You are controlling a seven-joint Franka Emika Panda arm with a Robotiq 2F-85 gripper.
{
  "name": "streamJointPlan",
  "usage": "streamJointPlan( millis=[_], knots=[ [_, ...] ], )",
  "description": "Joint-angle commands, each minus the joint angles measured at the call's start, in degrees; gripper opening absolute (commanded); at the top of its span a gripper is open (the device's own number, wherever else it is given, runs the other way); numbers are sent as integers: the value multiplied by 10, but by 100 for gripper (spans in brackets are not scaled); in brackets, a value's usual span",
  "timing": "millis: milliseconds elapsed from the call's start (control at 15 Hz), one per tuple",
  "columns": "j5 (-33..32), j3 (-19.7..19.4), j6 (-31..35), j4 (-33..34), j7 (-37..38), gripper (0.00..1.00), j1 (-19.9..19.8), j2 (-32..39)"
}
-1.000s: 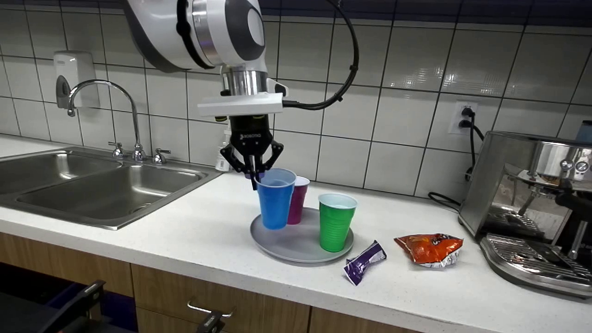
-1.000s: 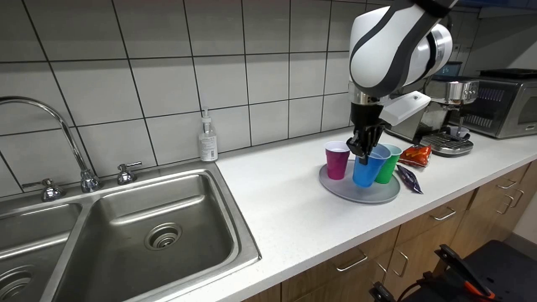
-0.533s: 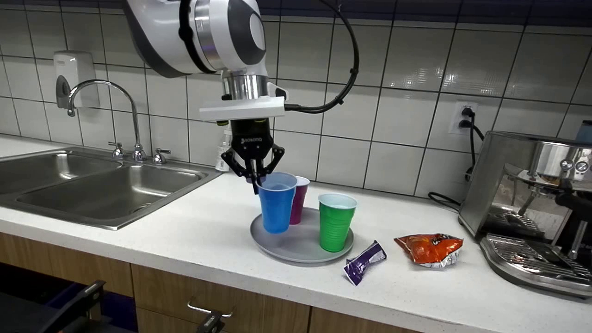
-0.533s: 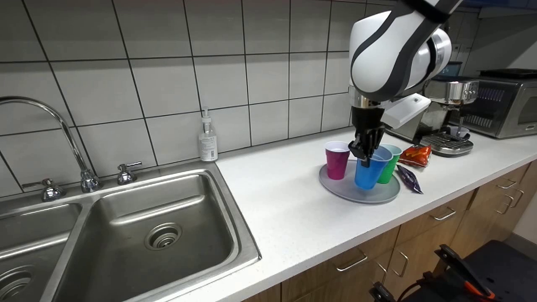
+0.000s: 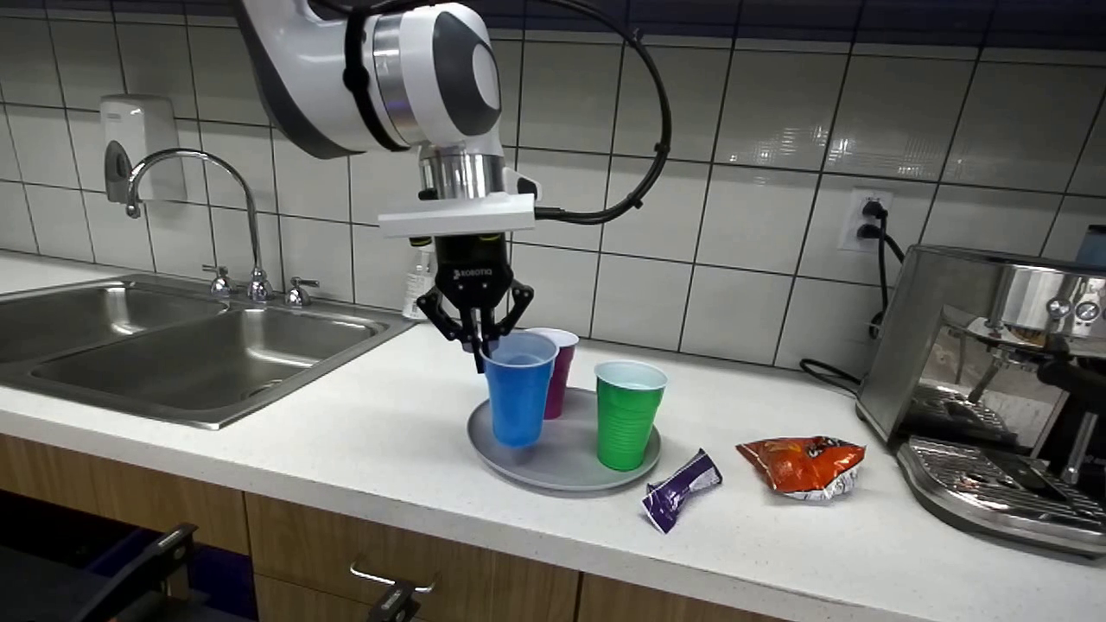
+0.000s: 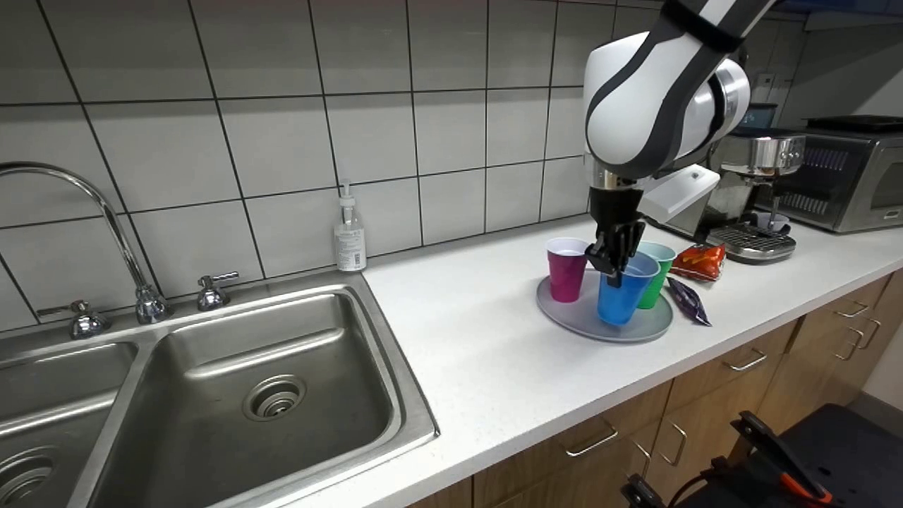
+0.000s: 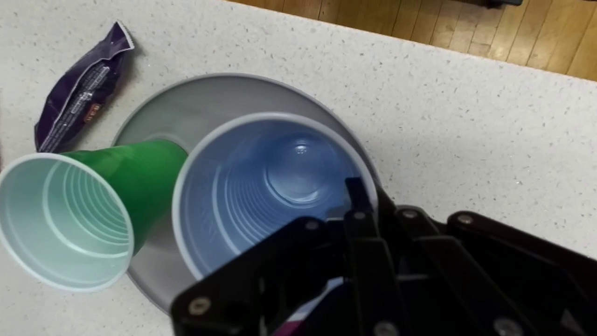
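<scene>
My gripper point(image 5: 482, 356) is shut on the rim of a blue plastic cup point(image 5: 520, 402), pinching its wall. In the wrist view one finger point(image 7: 358, 193) reaches inside the cup; the opposite finger is outside it, mostly dark. The cup is almost upright over a round grey plate point(image 5: 562, 466); whether its base touches the plate I cannot tell. On the plate stand a green cup point(image 5: 629, 423), toward the coffee machine side, and a magenta cup point(image 6: 566, 275), toward the wall. In an exterior view the blue cup partly hides the magenta one.
Beside the plate lie a purple wrapper point(image 5: 683, 491) and an orange snack bag point(image 5: 804, 466). A coffee machine point(image 5: 994, 389) stands farther along the counter. At the opposite end are a steel sink point(image 6: 268, 339), its faucet point(image 6: 106, 219) and a soap bottle point(image 6: 350, 243) by the tiled wall.
The arm has come down a little, and the blue cup has sunk with it toward the plate. The grip has stayed shut; the other objects have not moved.
</scene>
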Motion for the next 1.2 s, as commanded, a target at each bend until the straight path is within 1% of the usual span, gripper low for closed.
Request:
streamJointPlan(
  millis=[0, 867, 933, 1000, 1067, 1133],
  knots=[
    [-21, -1, 4, 21, 6, 1, -8, 22],
    [-25, -9, 3, 48, 7, 2, -6, 58],
    [-24, -9, 3, 49, 7, 4, -6, 59],
    [-24, -9, 2, 49, 7, 21, -6, 60],
    [-24, -10, 3, 49, 7, 30, -6, 60],
    [-24, -10, 3, 50, 7, 36, -6, 60]
  ],
)
